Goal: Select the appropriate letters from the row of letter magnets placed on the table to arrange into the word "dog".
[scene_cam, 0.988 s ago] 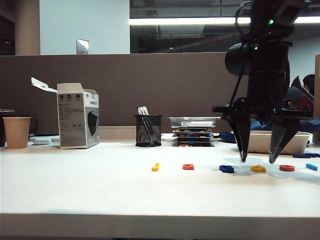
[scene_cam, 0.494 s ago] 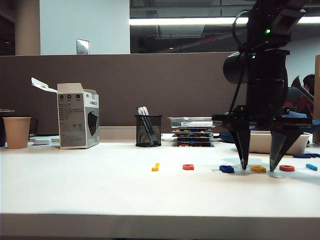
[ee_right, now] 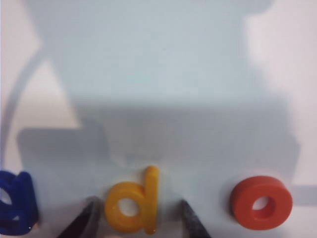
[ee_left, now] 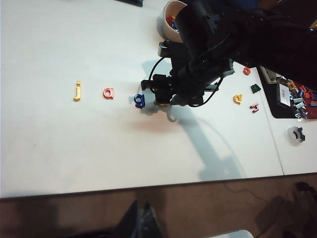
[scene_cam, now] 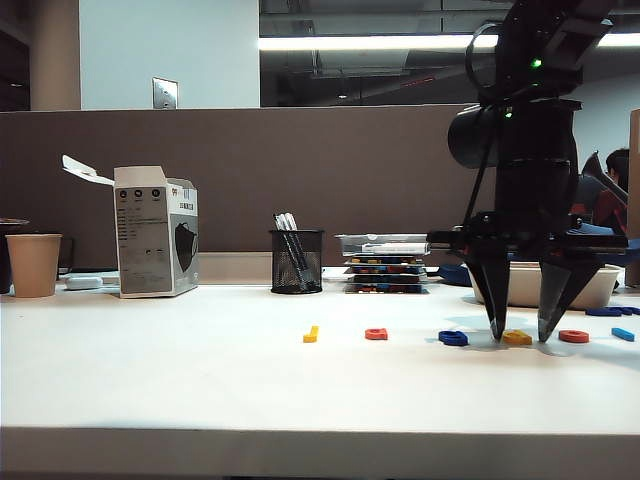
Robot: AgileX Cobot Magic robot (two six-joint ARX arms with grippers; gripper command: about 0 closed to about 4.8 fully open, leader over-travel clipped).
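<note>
- Right gripper [ee_right: 136,218] rests on the table [scene_cam: 200,380] near its right edge, jaws apart, straddling the yellow "d" [ee_right: 132,208].
- Left gripper shows at the bottom edge of the left wrist view.

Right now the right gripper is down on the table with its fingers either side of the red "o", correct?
Not quite: the right gripper straddles the yellow "d", not the red "o", which lies just beside it. The right wrist view shows this; it is down at the table.

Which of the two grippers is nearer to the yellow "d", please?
The right. The right gripper stands over the yellow "d", one fingertip on each side of it, jaws apart. The left gripper shows only at the bottom of the left wrist view; its wrist camera looks down on the table from high above.
</note>
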